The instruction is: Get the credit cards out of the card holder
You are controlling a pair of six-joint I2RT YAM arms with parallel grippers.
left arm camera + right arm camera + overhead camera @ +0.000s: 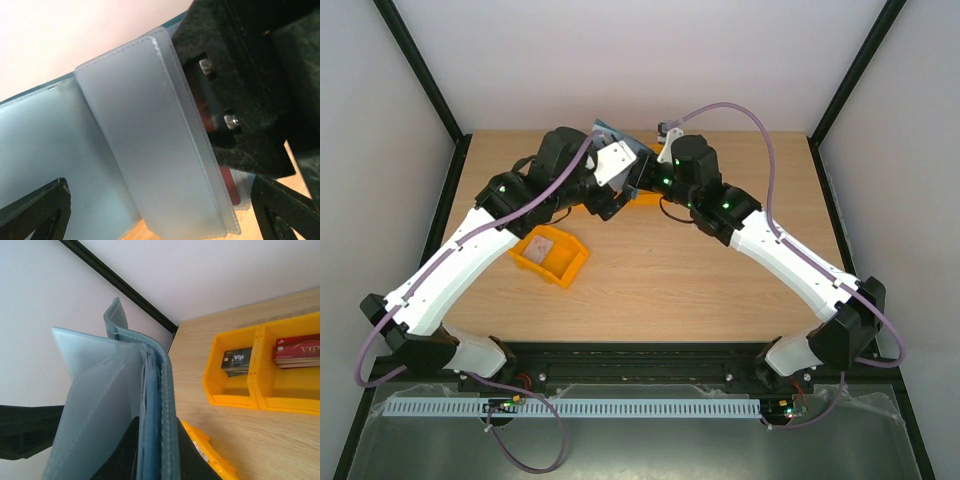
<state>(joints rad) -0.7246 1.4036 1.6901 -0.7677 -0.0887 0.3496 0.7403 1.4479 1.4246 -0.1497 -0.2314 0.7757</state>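
Observation:
The teal-blue card holder [612, 148] is held open in the air at the back middle of the table. My right gripper [157, 455] is shut on its stitched edge [167, 405], black fingers [122, 457] pressing both sides. In the left wrist view the pale blue pocket flap [150, 130] fills the frame, and my left gripper [160, 220] is open, its fingers [37, 212] wide apart on either side of the flap. A dark red strip [227, 184], perhaps a card, shows behind the flap. One pale card [542, 245] lies in an orange bin [565, 268].
Two joined orange bins [235, 397] stand on the wood, one with a dark "Vip" card [236, 361], one with a red card [297, 350]. Another orange bin's corner [210, 457] lies below the right gripper. Black frame posts run along the table's back sides.

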